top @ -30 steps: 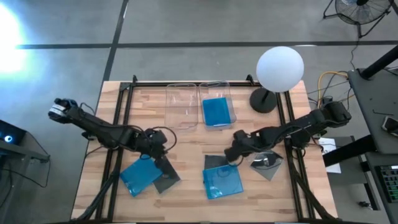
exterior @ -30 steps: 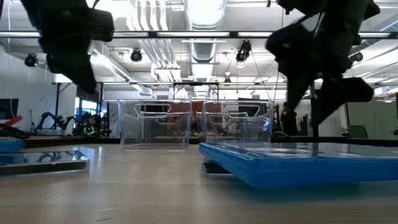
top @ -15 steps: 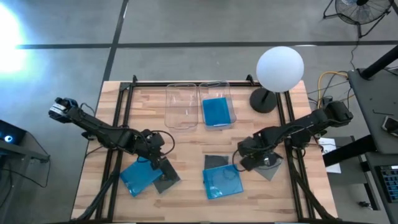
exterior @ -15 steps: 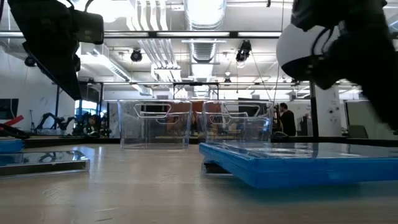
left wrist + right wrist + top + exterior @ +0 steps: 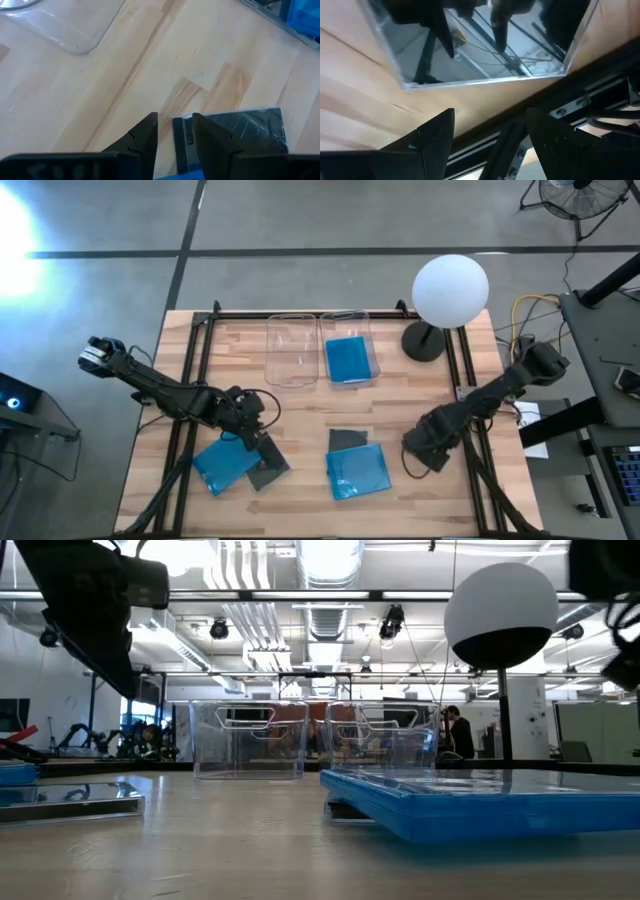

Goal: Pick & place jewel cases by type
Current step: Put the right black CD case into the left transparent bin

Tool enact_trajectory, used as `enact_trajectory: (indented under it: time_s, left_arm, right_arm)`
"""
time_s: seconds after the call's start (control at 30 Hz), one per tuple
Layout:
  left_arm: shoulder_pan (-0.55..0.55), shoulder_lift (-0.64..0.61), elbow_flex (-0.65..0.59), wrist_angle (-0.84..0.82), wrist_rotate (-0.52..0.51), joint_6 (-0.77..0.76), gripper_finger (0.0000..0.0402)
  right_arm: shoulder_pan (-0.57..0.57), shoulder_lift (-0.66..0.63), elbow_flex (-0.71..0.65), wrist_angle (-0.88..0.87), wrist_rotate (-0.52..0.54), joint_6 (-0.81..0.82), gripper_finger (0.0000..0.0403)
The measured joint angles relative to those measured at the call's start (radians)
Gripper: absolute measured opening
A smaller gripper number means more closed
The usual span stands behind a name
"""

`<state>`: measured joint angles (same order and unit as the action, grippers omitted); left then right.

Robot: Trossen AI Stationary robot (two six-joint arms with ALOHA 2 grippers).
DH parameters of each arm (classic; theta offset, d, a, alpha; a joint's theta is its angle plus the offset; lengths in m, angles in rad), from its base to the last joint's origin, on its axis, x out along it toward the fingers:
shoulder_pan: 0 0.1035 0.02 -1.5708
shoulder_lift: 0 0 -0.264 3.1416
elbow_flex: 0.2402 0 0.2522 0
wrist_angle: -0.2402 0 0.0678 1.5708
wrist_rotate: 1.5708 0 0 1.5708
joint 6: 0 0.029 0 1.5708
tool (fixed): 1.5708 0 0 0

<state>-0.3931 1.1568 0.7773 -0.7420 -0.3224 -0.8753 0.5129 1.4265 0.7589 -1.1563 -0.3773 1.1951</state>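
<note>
Above the table's near-left part, my left gripper is open by a narrow gap. It hangs over the edge of a dark jewel case that lies flat beside a blue case. My right gripper is open above a dark reflective case at the near right, which the arm hides in the high view. In the middle, a blue case lies partly on another dark case. One more blue case lies in the right clear bin.
Two clear bins sit at the far edge; the left bin holds nothing. A lamp with a white globe stands at the far right. A black frame rail runs along the table's right side, close to my right gripper.
My right gripper has swung from the middle stack toward the table's right and near edges, ending over the right-hand dark case. My left gripper has shifted slightly toward the near edge, toward the dark case there. No case has moved.
</note>
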Motion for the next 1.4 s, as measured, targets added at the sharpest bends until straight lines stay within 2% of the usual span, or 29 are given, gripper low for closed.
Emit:
enact_trajectory:
  time_s: [0.1, 0.3, 0.53, 0.8, 0.93, 1.03, 1.1, 1.2, 1.3, 1.4]
  left_arm:
    - [0.0, 0.0, 0.0, 0.001, -0.016, -0.001, 0.0103]
    - [0.0, 0.0, 0.0, 0.009, -0.019, -0.006, 0.0103]
    - [0.001, 0.0, 0.0, 0.012, -0.018, -0.022, 0.0103]
    - [0.001, 0.0, 0.0, 0.028, -0.017, -0.041, 0.0103]
    - [0.001, 0.0, 0.0, 0.036, -0.018, -0.043, 0.0103]
    - [0.002, 0.0, 0.0, 0.044, -0.029, -0.043, 0.0104]
    - [0.004, 0.0, 0.0, 0.051, -0.042, -0.044, 0.0103]
    - [0.01, 0.0, 0.0, 0.068, -0.047, -0.044, 0.0103]
    - [0.013, 0.0, 0.0, 0.092, -0.052, -0.044, 0.0103]
    - [0.014, 0.0, 0.0, 0.107, -0.061, -0.048, 0.0104]
  right_arm:
    - [0.049, 0.0, -0.022, 0.081, -0.022, 0.008, 0.0242]
    - [0.094, 0.004, -0.095, 0.364, -0.028, 0.054, 0.024]
    - [0.094, 0.013, -0.168, 0.32, -0.097, 0.175, 0.024]
    - [0.089, 0.011, -0.214, 0.378, -0.081, 0.099, 0.024]
    - [0.092, 0.011, -0.191, 0.364, -0.004, 0.057, 0.024]
    - [0.092, 0.013, -0.159, 0.367, 0.092, -0.014, 0.024]
    - [0.092, 0.013, -0.129, 0.38, 0.189, -0.082, 0.024]
    - [0.089, 0.019, -0.064, 0.432, 0.417, -0.188, 0.024]
    - [0.087, 0.014, 0.006, 0.426, 0.594, -0.268, 0.024]
    - [0.08, 0.015, 0.044, 0.386, 0.638, -0.267, 0.024]
